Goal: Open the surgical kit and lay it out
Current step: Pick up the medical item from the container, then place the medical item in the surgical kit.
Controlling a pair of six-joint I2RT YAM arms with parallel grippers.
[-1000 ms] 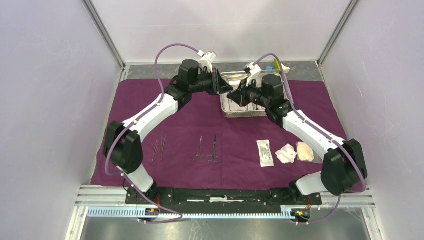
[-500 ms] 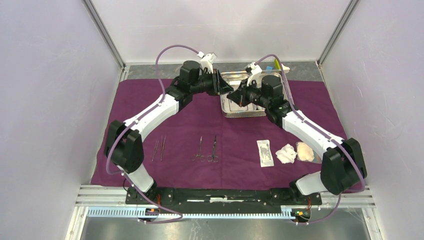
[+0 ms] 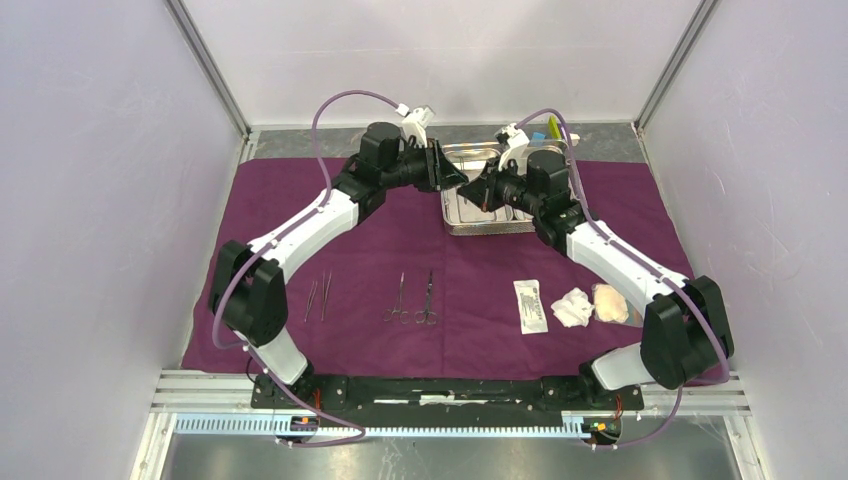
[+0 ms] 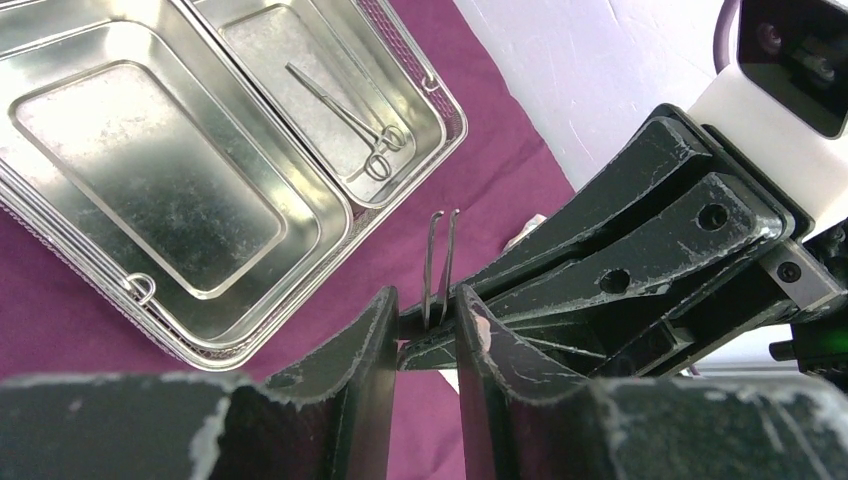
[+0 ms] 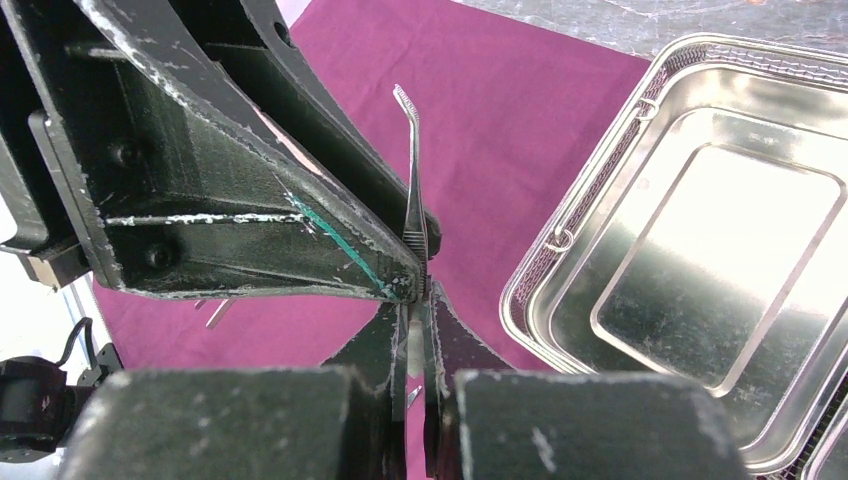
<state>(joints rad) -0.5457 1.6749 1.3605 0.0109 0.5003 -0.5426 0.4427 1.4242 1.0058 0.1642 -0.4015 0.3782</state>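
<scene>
Since a second ago: right arm has crept a little down. Left arm has hardly shifted. Laid-out row unchanged.

Both arms meet in the air over the tray's left edge. Mid-air handover, I judge.
- Right end effector: clenched on the tweezers, low on the shank, curved tip pointing up and away.
- Left end effector: fingers straddle the same tweezers with a gap showing on one side. Reads as released, not yet pinching.
- Cloth spread flat on the bench.
- One ring-handled clamp lies in one tray compartment. The other compartment shows bare steel.
- On the cloth near the arms' bases: two tweezers-like pieces at left, two ring-handled pieces in the middle, then packet and gauze at right.

Risks:
- If right lets go before left has closed, the tweezers fall, likely onto the tray rim or cloth.
- The grip is thin and slippery, so an off-centre pinch could twist or flick it.
- The fingers of the two arms are interleaved very close, so a small misalignment could knock them together.

Writing: the packet carries dark print, too small to read. No brand or label is legible elsewhere.
</scene>
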